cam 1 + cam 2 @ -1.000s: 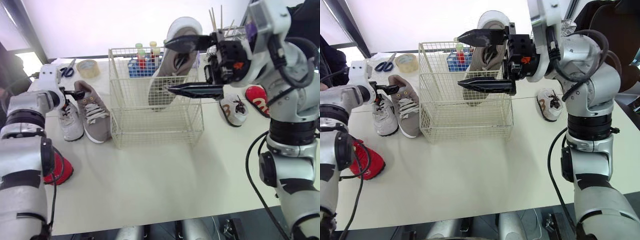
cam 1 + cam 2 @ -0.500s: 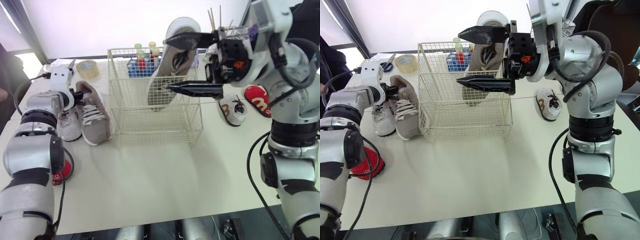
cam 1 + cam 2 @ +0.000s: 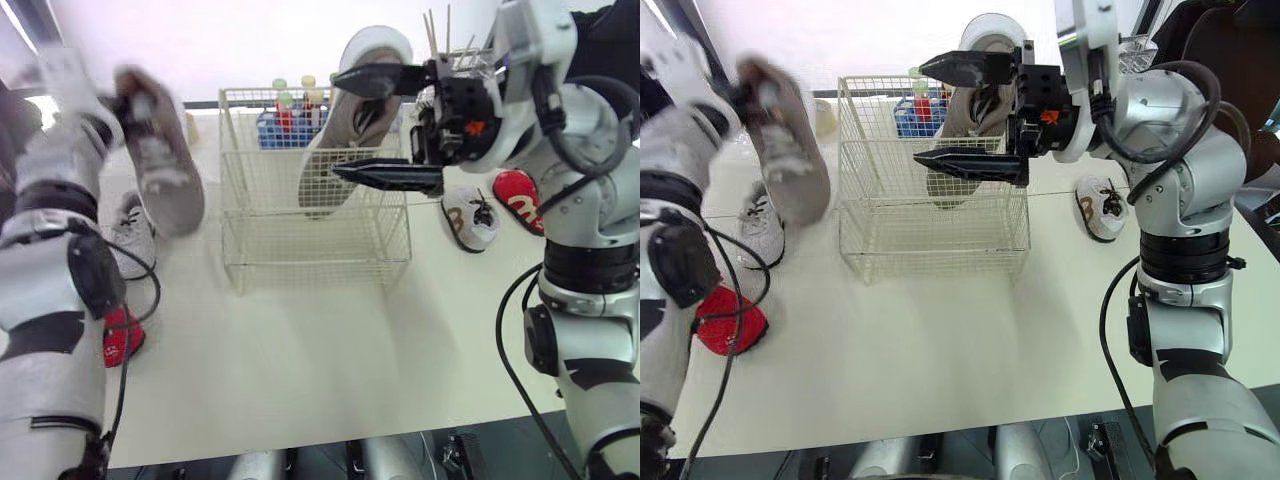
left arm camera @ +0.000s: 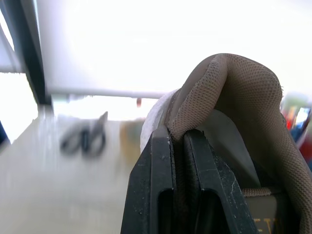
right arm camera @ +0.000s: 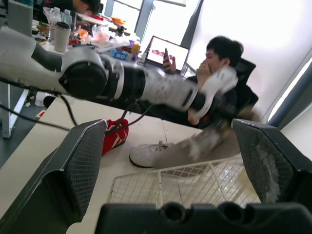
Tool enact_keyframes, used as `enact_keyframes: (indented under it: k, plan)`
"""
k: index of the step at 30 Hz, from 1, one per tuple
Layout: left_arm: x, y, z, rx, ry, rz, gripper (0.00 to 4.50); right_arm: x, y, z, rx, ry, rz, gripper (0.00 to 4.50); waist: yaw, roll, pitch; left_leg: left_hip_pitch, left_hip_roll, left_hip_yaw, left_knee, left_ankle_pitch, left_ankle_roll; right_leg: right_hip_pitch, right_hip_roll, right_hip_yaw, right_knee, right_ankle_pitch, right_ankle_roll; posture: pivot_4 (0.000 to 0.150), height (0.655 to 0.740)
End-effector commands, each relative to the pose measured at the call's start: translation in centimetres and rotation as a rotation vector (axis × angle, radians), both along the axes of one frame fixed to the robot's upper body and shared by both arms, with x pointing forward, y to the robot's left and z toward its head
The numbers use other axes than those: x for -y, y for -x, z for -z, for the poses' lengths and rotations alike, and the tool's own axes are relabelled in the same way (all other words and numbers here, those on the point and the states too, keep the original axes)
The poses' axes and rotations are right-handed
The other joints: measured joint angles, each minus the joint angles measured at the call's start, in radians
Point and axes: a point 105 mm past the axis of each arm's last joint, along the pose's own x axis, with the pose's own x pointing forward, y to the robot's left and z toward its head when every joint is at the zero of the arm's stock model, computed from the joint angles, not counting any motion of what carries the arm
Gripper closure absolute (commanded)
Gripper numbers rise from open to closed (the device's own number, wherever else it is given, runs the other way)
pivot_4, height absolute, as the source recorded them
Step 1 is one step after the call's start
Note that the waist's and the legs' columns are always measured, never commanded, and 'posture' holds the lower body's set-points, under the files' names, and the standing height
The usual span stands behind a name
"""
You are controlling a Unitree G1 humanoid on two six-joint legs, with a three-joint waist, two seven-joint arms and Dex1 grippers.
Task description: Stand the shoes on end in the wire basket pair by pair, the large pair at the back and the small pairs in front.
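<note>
My left gripper (image 4: 178, 141) is shut on the heel collar of a large taupe shoe (image 3: 160, 150). It holds the shoe in the air to the left of the wire basket (image 3: 310, 240), laces towards me. The matching taupe shoe (image 3: 350, 120) stands on end at the basket's back right. Over the basket's right side my right gripper (image 3: 340, 125) hangs open, holding nothing, just in front of that standing shoe. A small grey-white shoe (image 3: 130, 235) and a red shoe (image 3: 120, 335) lie on the table to the left. A small white shoe (image 3: 468, 218) and another red shoe (image 3: 515, 195) lie to the right.
A blue rack of bottles (image 3: 285, 125) stands behind the basket. Scissors (image 4: 85, 139) lie on the table's far left. A seated person (image 5: 219, 58) is beyond the table on that side. The table's front half is bare.
My left gripper closed on the taupe shoe's heel and lifted it off the table, up beside the basket. The right gripper has stayed open over the basket.
</note>
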Motion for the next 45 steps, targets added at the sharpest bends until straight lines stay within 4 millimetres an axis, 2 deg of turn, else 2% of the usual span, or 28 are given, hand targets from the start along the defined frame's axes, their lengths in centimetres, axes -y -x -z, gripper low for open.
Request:
enact_keyframes:
  k: [1,7,9,12,16,24,31,36,39,42,45]
  plan:
    - [1.9,5.4,-11.5,0.483,-0.058,0.03,4.46,0.4,0.4,-0.7,0.019,-0.03,0.018,0.0,0.0,0.0,0.0,0.0,0.0,0.0,0.001,0.0,0.001,0.0,0.0,0.0,0.0,0.0,0.001,0.15,0.74]
    - [4.9,10.7,-17.0,0.836,-0.092,0.053,4.46,0.8,0.1,-0.4,0.008,-0.04,0.054,0.0,0.002,0.0,0.0,0.001,0.0,0.0,0.001,-0.001,0.001,0.002,-0.001,0.0,-0.001,0.001,0.001,0.15,0.74]
    - [6.9,12.2,-17.8,0.953,-0.13,0.072,4.46,0.9,0.2,-0.3,0.012,-0.038,0.068,0.0,0.002,0.0,0.0,0.001,0.0,0.0,0.001,-0.001,0.001,0.002,0.0,0.0,-0.001,0.001,0.001,0.15,0.74]
    - [9.7,12.8,-17.6,1.045,-0.154,0.108,4.46,1.1,0.2,-0.3,0.018,-0.04,0.085,0.0,0.004,0.0,0.0,0.002,0.0,0.0,0.002,-0.001,0.001,0.004,0.0,0.0,-0.001,0.001,0.001,0.15,0.74]
    - [13.8,12.2,-16.1,1.113,-0.159,0.162,4.46,1.3,0.6,-0.4,0.026,-0.049,0.109,0.0,0.007,0.0,0.0,0.003,-0.001,0.0,0.003,-0.001,0.001,0.005,0.0,0.0,-0.001,0.001,0.001,0.15,0.74]
    - [18.4,10.5,-12.9,1.115,-0.169,0.19,4.46,1.8,1.1,-0.3,0.027,-0.054,0.165,0.0,0.0,0.0,0.0,0.003,0.0,0.001,0.002,-0.001,0.002,0.004,0.0,0.0,-0.001,0.001,0.001,0.15,0.74]
    - [19.7,9.3,-9.1,1.076,-0.255,0.1,4.46,2.2,1.4,-0.2,0.022,-0.057,0.205,0.0,0.004,0.0,0.0,0.003,0.0,0.001,0.002,-0.001,0.002,0.004,0.0,0.001,0.0,0.001,0.001,0.15,0.74]
    - [20.1,7.6,-5.0,0.996,-0.275,0.046,4.46,2.3,1.4,-0.1,0.019,-0.058,0.216,0.0,0.007,0.0,0.0,0.003,0.0,0.001,0.003,-0.001,0.002,0.005,0.0,0.001,0.0,0.001,0.001,0.15,0.74]
    - [20.6,7.2,-3.4,0.968,-0.28,0.048,4.46,2.4,1.4,-0.1,0.017,-0.058,0.217,0.0,0.015,0.0,0.0,0.005,0.0,0.001,0.003,0.0,0.002,0.006,0.0,0.001,-0.001,0.001,0.001,0.15,0.74]
    - [20.9,6.1,0.0,0.873,-0.277,0.041,4.46,2.5,1.3,0.0,0.011,-0.056,0.217,0.0,0.025,0.001,-0.001,0.005,0.0,0.002,0.003,0.0,0.003,0.007,0.0,0.001,0.0,0.001,0.001,0.15,0.74]
    - [20.9,5.9,1.5,0.828,-0.288,0.021,4.46,2.5,1.3,0.1,0.006,-0.053,0.215,0.0,0.026,0.001,-0.001,0.005,0.0,0.002,0.003,0.0,0.003,0.007,0.0,0.001,-0.001,0.001,0.001,0.15,0.74]
